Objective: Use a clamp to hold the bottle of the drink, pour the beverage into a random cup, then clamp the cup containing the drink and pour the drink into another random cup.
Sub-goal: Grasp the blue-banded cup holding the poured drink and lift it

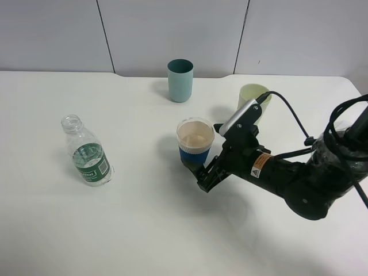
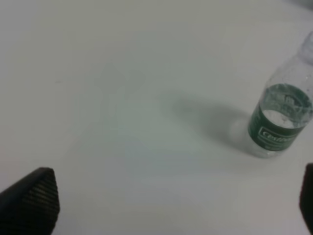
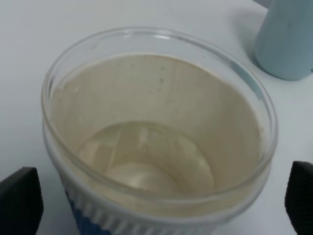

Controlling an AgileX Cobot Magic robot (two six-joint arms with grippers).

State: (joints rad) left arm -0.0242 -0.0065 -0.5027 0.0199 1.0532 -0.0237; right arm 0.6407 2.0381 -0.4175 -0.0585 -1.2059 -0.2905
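The blue-banded white cup (image 1: 195, 144) stands mid-table with clear beverage (image 3: 146, 156) pooled in its cream inside. My right gripper (image 1: 202, 175) is open at the cup's near right side. In the right wrist view the cup (image 3: 156, 127) fills the space between the two spread fingertips (image 3: 19, 200), with a gap showing on each side. The uncapped bottle (image 1: 89, 155) with its green label stands upright at the left. In the left wrist view my left gripper (image 2: 168, 200) is open and well short of the bottle (image 2: 281, 122). The teal cup (image 1: 180, 80) stands at the back.
A pale green cup (image 1: 252, 98) stands behind the right arm, partly hidden by its wrist and cable. The white table (image 1: 144, 230) ends at a grey wall at the back. The left arm does not show in the exterior high view.
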